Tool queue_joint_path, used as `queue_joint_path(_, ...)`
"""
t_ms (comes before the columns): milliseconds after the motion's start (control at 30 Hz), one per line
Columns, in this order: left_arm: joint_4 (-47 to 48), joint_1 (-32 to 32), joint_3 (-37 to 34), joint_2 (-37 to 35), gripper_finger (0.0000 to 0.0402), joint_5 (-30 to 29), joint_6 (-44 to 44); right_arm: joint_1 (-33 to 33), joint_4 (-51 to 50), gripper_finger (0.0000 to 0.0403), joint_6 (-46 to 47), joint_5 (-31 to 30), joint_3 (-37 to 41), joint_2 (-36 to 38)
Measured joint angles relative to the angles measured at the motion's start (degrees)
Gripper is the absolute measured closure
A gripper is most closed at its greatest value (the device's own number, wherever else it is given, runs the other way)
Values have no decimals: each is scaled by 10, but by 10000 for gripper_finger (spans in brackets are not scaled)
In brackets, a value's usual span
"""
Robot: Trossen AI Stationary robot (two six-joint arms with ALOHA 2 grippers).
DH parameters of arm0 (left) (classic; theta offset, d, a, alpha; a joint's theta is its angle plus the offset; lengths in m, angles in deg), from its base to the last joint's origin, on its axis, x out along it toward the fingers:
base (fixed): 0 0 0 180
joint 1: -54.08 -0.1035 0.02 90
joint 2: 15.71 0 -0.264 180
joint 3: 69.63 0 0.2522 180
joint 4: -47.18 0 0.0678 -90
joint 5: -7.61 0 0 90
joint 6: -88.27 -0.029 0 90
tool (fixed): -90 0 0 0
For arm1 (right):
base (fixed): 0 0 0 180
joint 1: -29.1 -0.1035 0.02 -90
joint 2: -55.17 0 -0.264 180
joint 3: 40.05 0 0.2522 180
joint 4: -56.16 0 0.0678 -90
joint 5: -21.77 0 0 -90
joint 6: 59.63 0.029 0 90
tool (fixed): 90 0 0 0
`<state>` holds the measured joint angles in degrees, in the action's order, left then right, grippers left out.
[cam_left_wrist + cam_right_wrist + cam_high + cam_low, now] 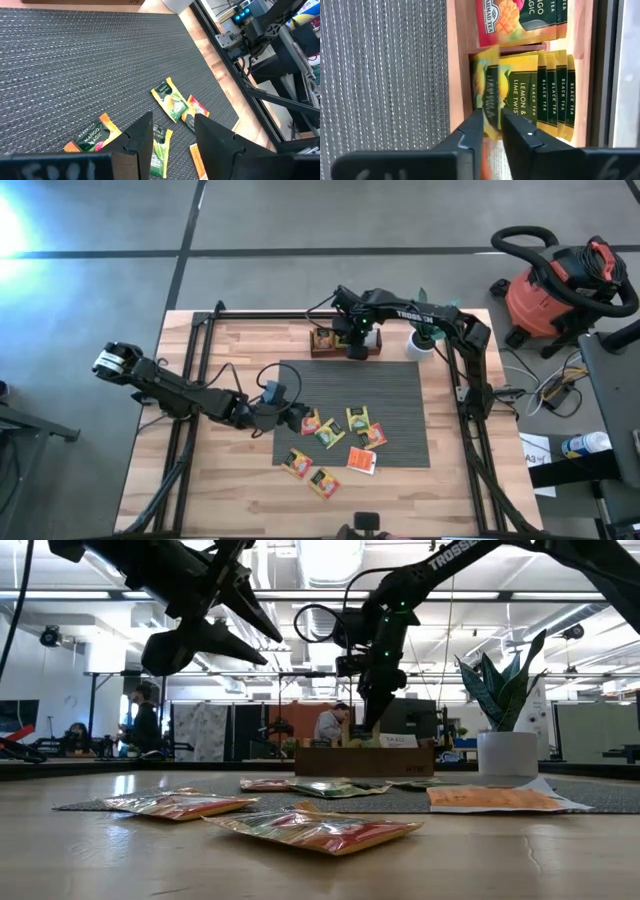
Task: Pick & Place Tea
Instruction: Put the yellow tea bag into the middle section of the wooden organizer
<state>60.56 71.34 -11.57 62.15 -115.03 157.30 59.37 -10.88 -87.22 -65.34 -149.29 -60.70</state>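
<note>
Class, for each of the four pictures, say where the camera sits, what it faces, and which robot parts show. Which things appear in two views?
High: overhead, looking down on the grey mat, both arms.
Low: table height, facing the room; arms above.
Left wrist: open left claw above loose sachets.
Right wrist: right claw opening to release a yellow sachet at the wooden tray.
Shared: mat, sachets, tray.
</note>
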Motion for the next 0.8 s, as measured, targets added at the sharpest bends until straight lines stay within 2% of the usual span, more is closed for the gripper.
queue_joint_path(167, 1, 0, -6, 0, 264, 3, 3, 0, -3, 301, 39, -9, 0, 0)
queue_joint_path(300, 1, 0, -6, 0, 264, 4, 3, 0, -10, 285, 64, -14, 0, 9)
queue_joint_path(800, 2, 0, -6, 0, 264, 4, -15, -4, -8, 296, 129, -11, 0, 90)
